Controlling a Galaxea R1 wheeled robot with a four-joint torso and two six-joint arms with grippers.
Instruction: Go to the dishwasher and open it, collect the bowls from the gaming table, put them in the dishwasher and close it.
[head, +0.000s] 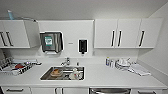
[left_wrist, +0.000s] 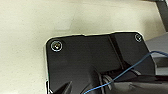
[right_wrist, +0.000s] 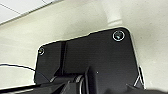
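Note:
The dishwasher (head: 110, 90) shows as a strip of stainless-steel front with a bar handle, under the white counter (head: 105, 77) at the lower edge of the head view, right of the sink. Its door looks shut. The bowls and the gaming table are out of view. In each wrist view, the dark plate of my own arm hangs over a pale speckled floor.
A steel sink (head: 63, 73) holds an orange-brown item and a pale one. A dish rack (head: 15, 67) stands on the counter's left and bottles and dishes (head: 120, 63) on its right. White wall cabinets (head: 127, 32), a towel dispenser (head: 51, 42) and a soap dispenser (head: 82, 46) hang above.

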